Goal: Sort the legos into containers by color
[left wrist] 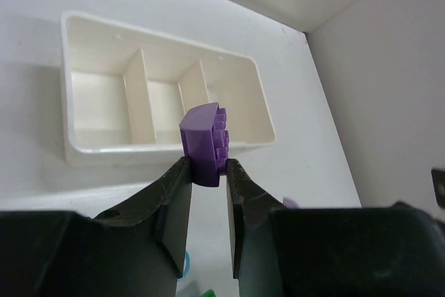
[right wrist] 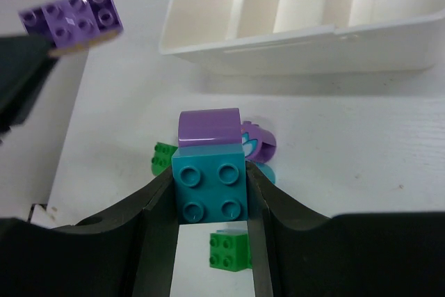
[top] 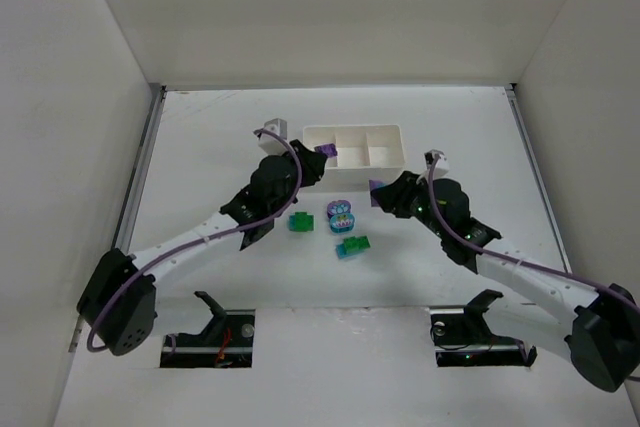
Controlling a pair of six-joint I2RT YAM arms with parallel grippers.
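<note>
My left gripper [top: 318, 157] is shut on a purple lego [top: 326, 150] and holds it in the air just in front of the white tray's [top: 352, 130] left end. In the left wrist view the purple lego [left wrist: 204, 145] sits between my fingertips, in front of the tray's near wall [left wrist: 139, 152]; all three compartments look empty. My right gripper [top: 380, 192] is shut on a teal-and-purple clump [right wrist: 210, 184], held above the table. A green lego [top: 300, 220], a purple-and-teal clump [top: 342, 215] and a green-and-teal clump [top: 352, 246] lie on the table between the arms.
White walls enclose the table on the left, back and right. In the right wrist view the tray [right wrist: 292, 43] is ahead, the left gripper's purple lego [right wrist: 71, 14] is at upper left, and green legos [right wrist: 229, 250] lie below my fingers.
</note>
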